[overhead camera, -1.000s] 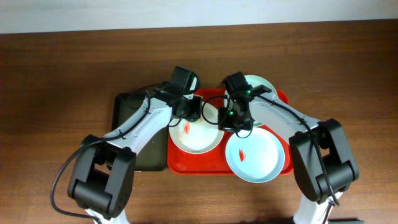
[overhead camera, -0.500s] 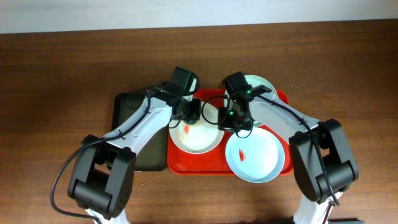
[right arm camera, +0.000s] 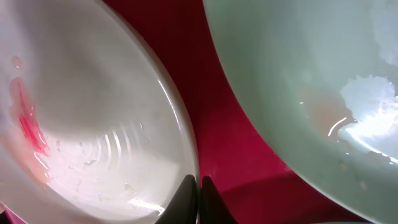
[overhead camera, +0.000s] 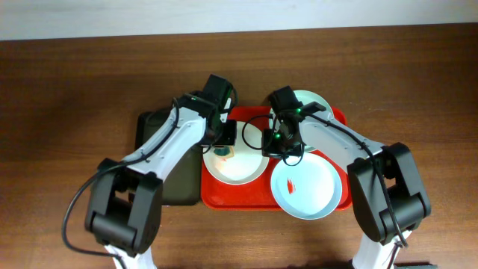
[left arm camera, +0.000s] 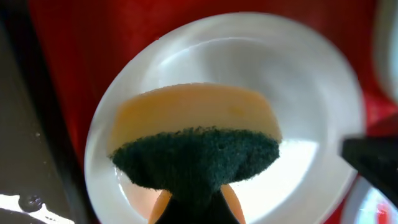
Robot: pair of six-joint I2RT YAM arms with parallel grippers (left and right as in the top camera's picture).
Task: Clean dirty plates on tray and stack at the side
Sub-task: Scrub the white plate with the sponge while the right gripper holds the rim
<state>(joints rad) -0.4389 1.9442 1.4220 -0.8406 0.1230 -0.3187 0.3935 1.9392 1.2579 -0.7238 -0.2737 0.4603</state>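
Note:
The white plate [overhead camera: 243, 166] lies at the left of the red tray [overhead camera: 258, 196]. My left gripper [overhead camera: 224, 142] is shut on a yellow sponge with a green scouring face [left arm camera: 196, 134] and holds it over the white plate [left arm camera: 311, 81]. My right gripper [overhead camera: 282, 146] is shut on the right rim of the white plate [right arm camera: 112, 112], which carries a red smear [right arm camera: 28, 127]. A pale mint-blue plate [overhead camera: 306, 188] with a red smear [overhead camera: 291, 185] sits at the tray's front right. The second mint-blue plate [overhead camera: 312, 103] is at the back, also in the right wrist view [right arm camera: 323, 74].
A narrow dark tray [overhead camera: 153, 149] lies left of the red tray, under my left arm. Brown wooden table [overhead camera: 75, 90] surrounds both trays. Red tray floor shows between the plates [right arm camera: 230, 130].
My left gripper has swung the sponge toward me over the white plate's left part, where the smear showed from overhead. The right arm has not moved.

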